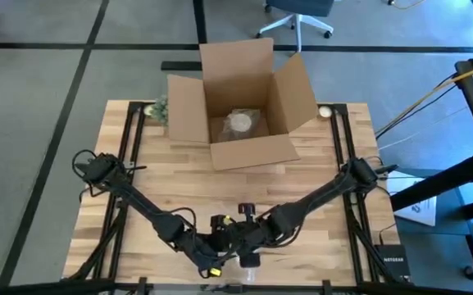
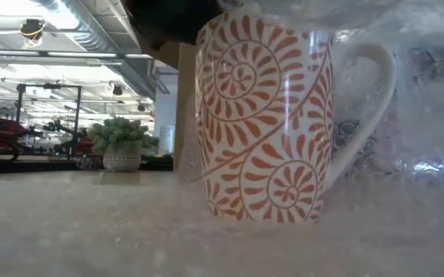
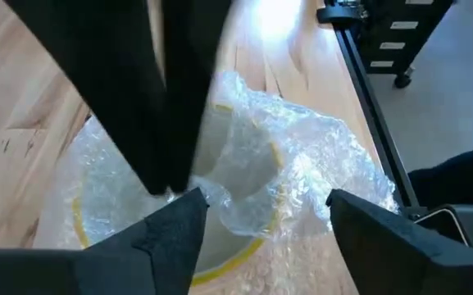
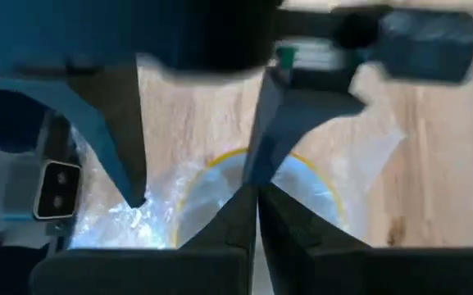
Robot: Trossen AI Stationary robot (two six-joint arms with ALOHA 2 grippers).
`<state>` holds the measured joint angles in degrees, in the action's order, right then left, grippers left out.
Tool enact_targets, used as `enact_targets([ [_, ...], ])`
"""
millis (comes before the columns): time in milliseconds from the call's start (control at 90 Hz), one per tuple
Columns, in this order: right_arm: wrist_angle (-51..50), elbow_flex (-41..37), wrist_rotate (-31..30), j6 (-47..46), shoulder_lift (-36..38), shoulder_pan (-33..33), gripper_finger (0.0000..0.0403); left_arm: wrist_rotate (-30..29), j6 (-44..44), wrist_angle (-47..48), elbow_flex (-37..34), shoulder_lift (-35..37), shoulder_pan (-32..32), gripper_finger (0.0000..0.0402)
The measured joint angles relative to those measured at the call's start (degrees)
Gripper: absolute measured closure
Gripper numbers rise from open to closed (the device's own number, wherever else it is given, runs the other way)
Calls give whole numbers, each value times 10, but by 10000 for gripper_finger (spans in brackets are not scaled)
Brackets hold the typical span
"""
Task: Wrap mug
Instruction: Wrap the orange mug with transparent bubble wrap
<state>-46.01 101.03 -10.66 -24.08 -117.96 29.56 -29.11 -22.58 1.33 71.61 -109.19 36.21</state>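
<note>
Orange-patterned mug (image 2: pixel 264 115) upright at six o'clock, bubble wrap (image 3: pixel 302 164) bunched around it — left gripper (image 3: pixel 262 215) wide above; right gripper (image 4: pixel 256 192) pinched on wrap.

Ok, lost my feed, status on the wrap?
Both grippers over mug at near table edge. Left gripper open above bubble wrap; right gripper shut on wrap. Nothing blocking.

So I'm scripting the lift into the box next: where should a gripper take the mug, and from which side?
By the rim, coming straight down from above. The mug stands upright on the bubble wrap, its mouth open upward, so one finger can go inside and one outside. The handle sticks out sideways and wrap crowds it, probably making a side approach awkward.
</note>
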Motion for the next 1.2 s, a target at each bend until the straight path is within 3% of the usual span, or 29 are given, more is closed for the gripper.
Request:
enact_targets([
  [589, 102, -101, 11, -15, -17, -2, 400, -5, -5, 7, 1, 2, -2, 163],
  [867, 41, -48, 35, -9, 4, -2, 400, -1, -4, 13, 1, 3, 0, 163],
  [1200, -99, 41, 43, -13, 17, 10, 400, 0, -4, 12, 1, 3, 2, 163],
])
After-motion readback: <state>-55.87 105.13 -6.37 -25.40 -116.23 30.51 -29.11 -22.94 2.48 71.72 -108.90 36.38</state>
